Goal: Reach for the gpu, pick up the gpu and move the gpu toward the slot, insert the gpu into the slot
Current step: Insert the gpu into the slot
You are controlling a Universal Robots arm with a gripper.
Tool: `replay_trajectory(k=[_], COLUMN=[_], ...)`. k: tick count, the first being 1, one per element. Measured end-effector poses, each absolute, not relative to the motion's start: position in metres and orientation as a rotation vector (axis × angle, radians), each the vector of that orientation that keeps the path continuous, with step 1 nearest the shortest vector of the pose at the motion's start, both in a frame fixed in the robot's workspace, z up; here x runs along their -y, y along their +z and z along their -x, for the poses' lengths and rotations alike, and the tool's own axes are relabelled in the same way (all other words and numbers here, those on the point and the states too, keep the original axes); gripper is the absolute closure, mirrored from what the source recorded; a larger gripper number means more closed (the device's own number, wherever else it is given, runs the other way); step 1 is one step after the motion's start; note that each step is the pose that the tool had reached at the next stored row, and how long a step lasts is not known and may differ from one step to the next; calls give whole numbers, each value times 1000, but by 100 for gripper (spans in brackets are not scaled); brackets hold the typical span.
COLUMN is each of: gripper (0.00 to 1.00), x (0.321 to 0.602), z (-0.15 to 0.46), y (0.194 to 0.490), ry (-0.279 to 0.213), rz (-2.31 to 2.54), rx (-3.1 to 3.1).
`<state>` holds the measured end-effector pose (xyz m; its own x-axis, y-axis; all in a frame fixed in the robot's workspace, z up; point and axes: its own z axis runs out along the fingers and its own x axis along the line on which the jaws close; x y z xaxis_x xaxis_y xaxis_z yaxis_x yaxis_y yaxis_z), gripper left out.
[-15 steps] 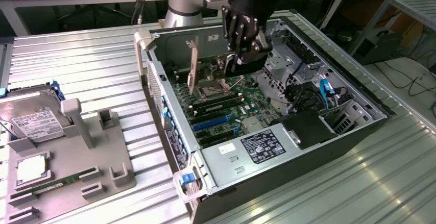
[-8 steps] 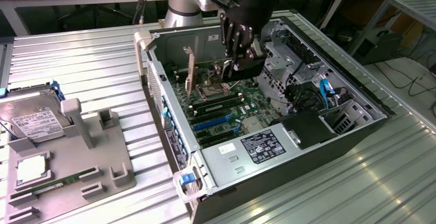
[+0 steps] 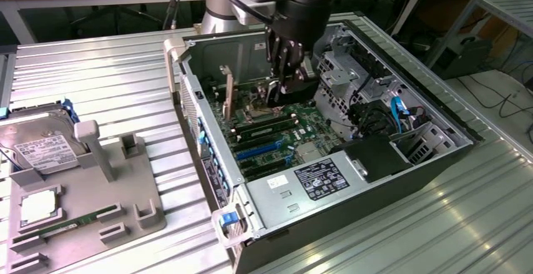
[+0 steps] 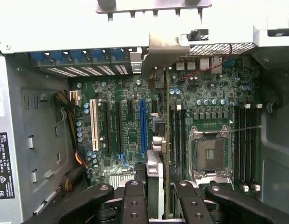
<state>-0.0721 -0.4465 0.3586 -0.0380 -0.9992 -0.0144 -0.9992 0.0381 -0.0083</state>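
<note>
**Card held over the open case, beside the blue slot**

A ribbed metal desk (image 3: pixel 100 80) carries an open computer case (image 3: pixel 433 108) lying on its side. Beyond it are wooden benches, with cables on the floor at the exterior view's right. At the exterior view's left, a grey fixture (image 3: pixel 125 186) holds a hard drive (image 3: pixel 37 143) and a green memory stick (image 3: pixel 71 224).

The end effector (image 3: pixel 290 83) reaches down into the case with its fingers (image 4: pixel 135 205) clamped on the gpu (image 4: pixel 166 140). The gpu is a thin dark card seen edge-on, with its silvery bracket (image 4: pixel 165 49) close to the case's rear wall.

The card runs parallel to the slot (image 4: pixel 142 126) but just beside it, towards the black memory slots (image 4: pixel 177 135) and the processor socket (image 4: pixel 209 154). The drive cage (image 3: pixel 350 74) stands close by the arm.
</note>
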Motion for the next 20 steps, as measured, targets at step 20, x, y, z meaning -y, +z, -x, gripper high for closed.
replay_trajectory(k=[20], gripper=[72], x=[452], z=[82], y=[323], ry=[6], rz=[2167], rx=[-2252])
